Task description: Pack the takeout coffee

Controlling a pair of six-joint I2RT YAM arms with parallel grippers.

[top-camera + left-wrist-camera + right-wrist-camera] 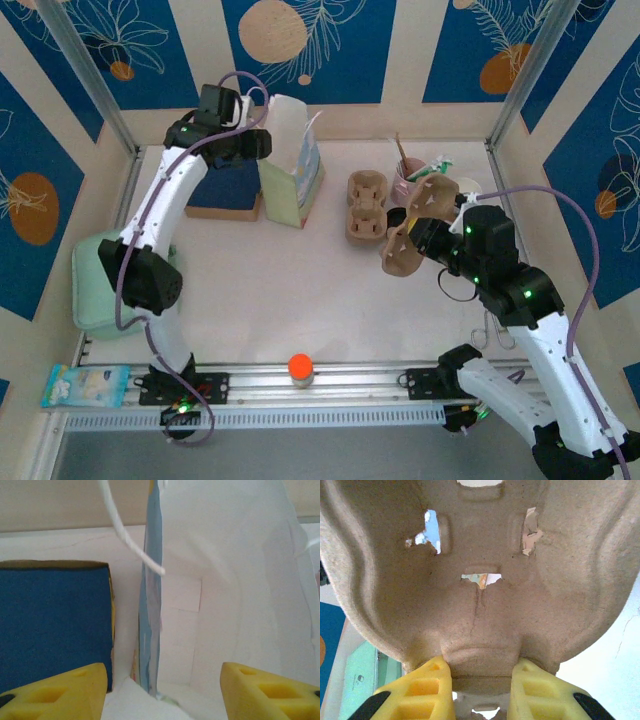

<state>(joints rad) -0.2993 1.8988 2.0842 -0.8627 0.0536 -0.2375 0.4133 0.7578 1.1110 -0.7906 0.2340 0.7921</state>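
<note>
Evidently the right gripper (482,687) is clamped on the pulp cup carrier (480,580). Its yellow fingers (420,695) pinch a thick moulded ridge at the carrier's middle. From the overhead camera the carrier hangs tilted above the table (300,290), at about three o'clock from the table's middle. A second carrier (367,205) lies flat just beside it towards nine o'clock, and a cup of stirrers (403,178) stands near at twelve.

The carrier looks like pressed paper pulp: I judge it very light, fairly stiff across its ribs, rough enough not to slip, but brittle. Ragged little tears show around the slots at its centre, so the thin webs would likely rip under a hard squeeze or a twist. The thick rim or central ridge, where the fingers now sit, seems the soundest hold.

The white paper bag (290,150) stands upright at eleven o'clock, touching or just beside a blue block (225,185) on its nine o'clock side. It is thin and floppy, and would probably fold or tip if the carrier were pushed against one wall. The left gripper (165,700) hovers at the bag's mouth with jaws spread, one finger to each side of the bag's blue side panel, gripping nothing.
</note>
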